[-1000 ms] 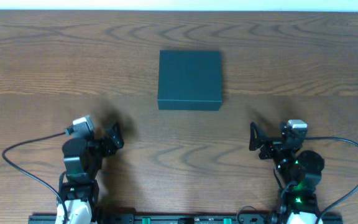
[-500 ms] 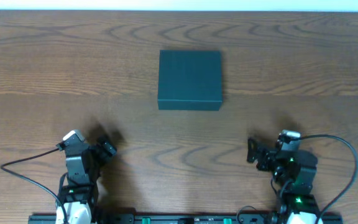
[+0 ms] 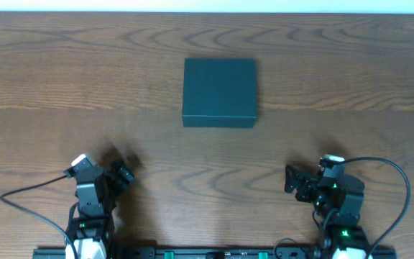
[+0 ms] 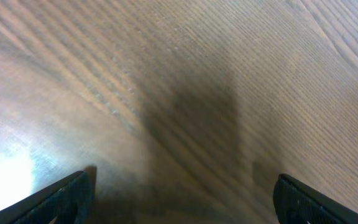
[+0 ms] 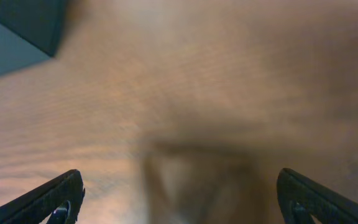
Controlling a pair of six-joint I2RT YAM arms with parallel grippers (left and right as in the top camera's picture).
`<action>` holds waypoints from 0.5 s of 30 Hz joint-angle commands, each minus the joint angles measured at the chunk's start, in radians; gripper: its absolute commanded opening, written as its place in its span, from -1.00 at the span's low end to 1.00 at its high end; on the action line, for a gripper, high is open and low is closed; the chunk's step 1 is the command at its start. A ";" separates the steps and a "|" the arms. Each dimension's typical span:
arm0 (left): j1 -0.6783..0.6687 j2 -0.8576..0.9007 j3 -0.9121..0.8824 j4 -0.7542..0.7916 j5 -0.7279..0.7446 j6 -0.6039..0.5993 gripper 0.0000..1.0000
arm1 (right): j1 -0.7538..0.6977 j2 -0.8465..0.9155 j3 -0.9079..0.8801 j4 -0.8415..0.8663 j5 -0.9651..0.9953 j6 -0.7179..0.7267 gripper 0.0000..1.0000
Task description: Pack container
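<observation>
The container (image 3: 219, 92) is a dark teal box with its lid shut, lying flat on the wooden table at the centre back. A corner of it shows in the right wrist view (image 5: 17, 31) at the top left. My left gripper (image 3: 123, 175) sits low at the front left, open and empty, far from the box. In the left wrist view (image 4: 182, 199) its fingertips stand wide apart over bare wood. My right gripper (image 3: 293, 184) sits at the front right, open and empty. In the right wrist view (image 5: 182, 196) its fingertips are wide apart over bare wood.
The wooden table (image 3: 63, 79) runs across the whole overhead view. Cables loop from both arm bases at the front edge. A dark rail (image 3: 207, 253) lies along the front edge between the arms.
Both arms have drawn back toward the front edge and lowered. The box has not moved.
</observation>
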 commanded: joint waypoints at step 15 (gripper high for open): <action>0.003 -0.665 -0.065 -0.050 -0.008 -0.036 0.91 | 0.189 -0.650 -0.002 0.001 0.006 0.008 0.98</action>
